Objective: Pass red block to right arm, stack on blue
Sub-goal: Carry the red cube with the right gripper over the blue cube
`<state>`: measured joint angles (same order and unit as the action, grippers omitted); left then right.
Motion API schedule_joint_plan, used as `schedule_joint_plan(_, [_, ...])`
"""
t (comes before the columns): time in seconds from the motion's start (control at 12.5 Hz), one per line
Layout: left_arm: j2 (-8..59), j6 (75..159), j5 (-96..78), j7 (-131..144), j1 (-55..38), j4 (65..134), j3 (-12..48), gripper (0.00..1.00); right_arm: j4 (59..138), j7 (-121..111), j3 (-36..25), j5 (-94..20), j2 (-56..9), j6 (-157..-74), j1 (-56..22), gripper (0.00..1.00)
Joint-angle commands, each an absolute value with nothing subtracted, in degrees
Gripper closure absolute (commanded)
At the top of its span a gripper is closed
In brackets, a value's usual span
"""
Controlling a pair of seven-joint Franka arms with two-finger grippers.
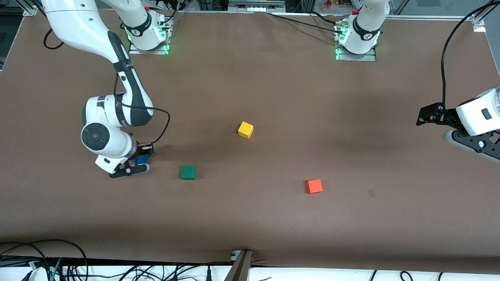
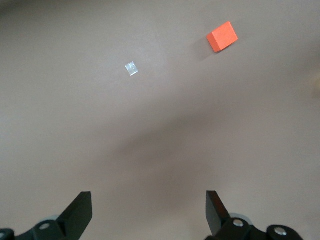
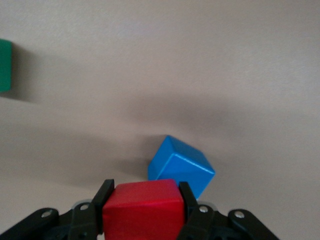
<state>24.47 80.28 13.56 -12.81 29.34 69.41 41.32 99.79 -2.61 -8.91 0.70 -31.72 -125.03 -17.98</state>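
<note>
**Over the blue block, red block in hand**

Between the two black fingers of the right gripper (image 3: 144, 210) sits the red block (image 3: 144, 209). The fingers are squeezed tight on its two sides, so the block is held and cannot drop. The pick-up looks done, and the step now is the stacking.

Just under and a bit ahead of the right gripper is the blue block (image 3: 181, 166). It sits on the brown table (image 1: 273, 97), turned at a slant to the red block. The two blocks are very close, but I cannot tell if they touch. In the front view the right gripper (image 1: 141, 153) hides most of the blue block (image 1: 140, 159).

Next, I think the red block must be lined up right over the blue one, with its sides turned to match, then set down flat before the fingers let go. If it lands off to one side, it could slide off.

The left gripper (image 2: 149, 210) waits in the air with its fingers wide apart, holding nothing. An orange block (image 2: 223, 36) lies on the table well away from it.
</note>
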Motion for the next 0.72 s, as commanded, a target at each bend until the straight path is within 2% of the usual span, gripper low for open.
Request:
schedule_joint_plan(0.0, [22.85, 79.28, 14.59, -10.99, 29.53, 70.49, 41.48, 0.00, 105.88, -2.90, -9.57, 2.02, -27.87, -131.36, -17.93, 0.91])
schedule_joint_plan(0.16, [22.15, 79.28, 14.59, -10.90, 30.06, 70.58, 42.19, 0.00, 116.58, -2.99, -9.76, 2.11, -23.22, -145.21, -17.93, 0.91])
schedule_joint_plan(0.24, [21.10, 78.84, 14.50, -10.90, 29.97, 70.75, 42.10, 0.00, 118.37, -3.16, -10.02, 2.02, -22.51, -147.81, -17.84, 0.91])
schedule_joint_plan(0.64, [16.71, 75.76, 12.59, -10.90, 29.18, 73.02, 41.32, 0.00, 118.30, -3.08, -10.19, 1.93, -23.29, -148.36, -17.41, 0.90])
